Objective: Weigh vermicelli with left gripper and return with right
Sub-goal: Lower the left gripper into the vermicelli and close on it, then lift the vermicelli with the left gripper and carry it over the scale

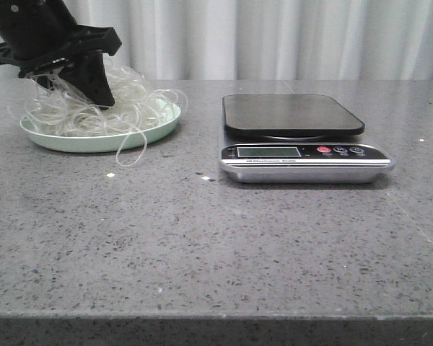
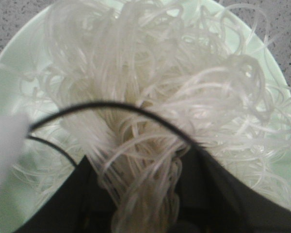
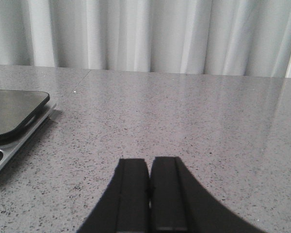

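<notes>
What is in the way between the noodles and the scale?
Nothing visible. The vermicelli sits on the green plate with the left hand in it. Only bare table lies between the plate and the scale, whose platform is empty.

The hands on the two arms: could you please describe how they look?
The left hand is matte black, with a flat bracket-like body and dark tapering fingers; a thin black cable arcs across it. The right hand shows two flat black fingers with squared tips. No markings are visible.
</notes>
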Robot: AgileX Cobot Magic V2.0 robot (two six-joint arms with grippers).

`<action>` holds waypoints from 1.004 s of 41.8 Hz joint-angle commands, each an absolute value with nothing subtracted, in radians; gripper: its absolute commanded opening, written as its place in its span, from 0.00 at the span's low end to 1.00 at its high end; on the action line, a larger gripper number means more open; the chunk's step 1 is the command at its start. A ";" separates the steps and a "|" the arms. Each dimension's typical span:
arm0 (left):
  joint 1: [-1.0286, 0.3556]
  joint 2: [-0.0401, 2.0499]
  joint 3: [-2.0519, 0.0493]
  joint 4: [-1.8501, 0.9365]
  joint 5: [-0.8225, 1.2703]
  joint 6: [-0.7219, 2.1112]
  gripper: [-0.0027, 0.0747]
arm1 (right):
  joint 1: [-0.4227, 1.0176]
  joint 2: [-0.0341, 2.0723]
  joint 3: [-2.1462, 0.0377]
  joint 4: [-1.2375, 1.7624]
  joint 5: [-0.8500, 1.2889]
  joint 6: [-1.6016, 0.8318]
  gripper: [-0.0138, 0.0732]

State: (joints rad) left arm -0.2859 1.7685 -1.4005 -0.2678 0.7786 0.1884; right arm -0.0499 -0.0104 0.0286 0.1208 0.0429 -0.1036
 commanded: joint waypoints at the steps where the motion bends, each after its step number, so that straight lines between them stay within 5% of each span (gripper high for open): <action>1: -0.295 1.731 -1.419 -0.282 0.795 0.189 0.22 | -0.054 -0.027 0.020 0.113 -0.040 -0.102 0.33; 25: -0.322 1.647 -1.750 -0.284 0.922 0.189 0.22 | -0.054 -0.027 0.020 0.113 -0.040 -0.102 0.33; 42: -0.610 1.666 -1.895 -0.278 0.799 0.189 0.22 | -0.054 -0.027 0.020 0.113 -0.040 -0.102 0.33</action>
